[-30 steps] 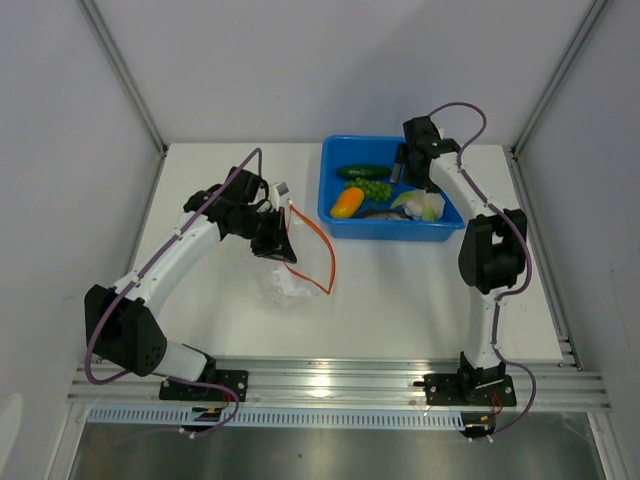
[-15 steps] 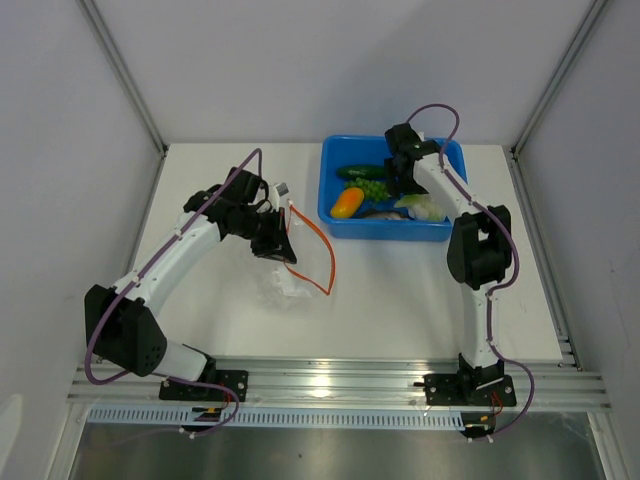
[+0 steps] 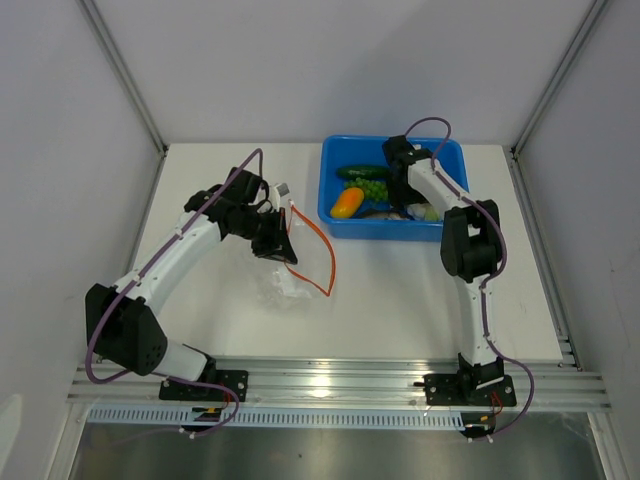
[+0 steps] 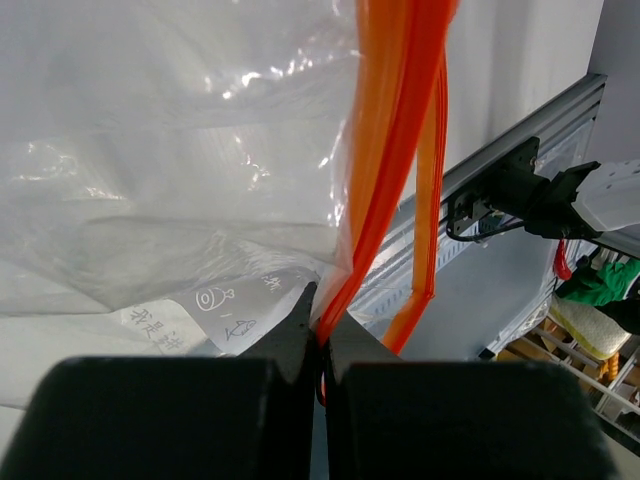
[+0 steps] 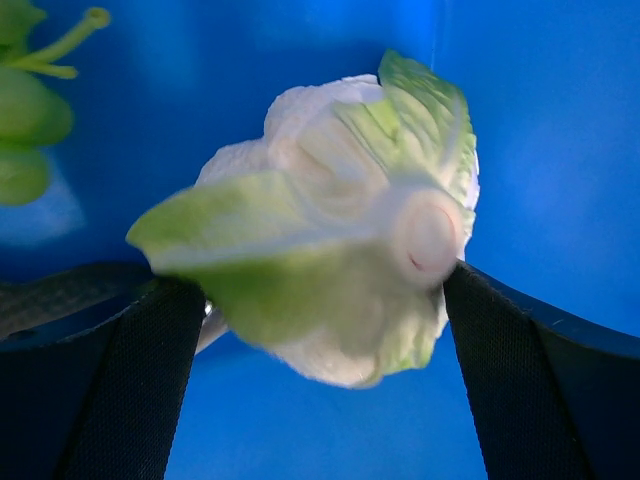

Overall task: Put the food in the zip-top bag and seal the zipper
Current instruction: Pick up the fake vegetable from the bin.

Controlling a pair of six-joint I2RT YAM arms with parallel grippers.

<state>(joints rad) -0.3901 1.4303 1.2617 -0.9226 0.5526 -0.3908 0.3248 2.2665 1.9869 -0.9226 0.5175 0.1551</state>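
Pinching the zipper (image 4: 392,150) tight in my left gripper (image 4: 322,338), I see my right gripper (image 5: 320,288) spread wide around the cauliflower (image 5: 340,225).

We look down on a flat white tabletop (image 3: 400,310) boxed in by smooth pale grey wall panels (image 3: 300,60), which meet at slanting silver metal posts (image 3: 122,75). A ribbed silver aluminium rail (image 3: 380,380) runs along its near edge above a white slotted strip (image 3: 350,416). Soft, even light leaves one glare spot on the rail.

Clear bag (image 3: 285,285) crumpled, orange zipper (image 3: 318,250) open; cauliflower (image 5: 340,270), mango (image 3: 347,202), cucumber (image 3: 362,172) in bin (image 3: 390,231).
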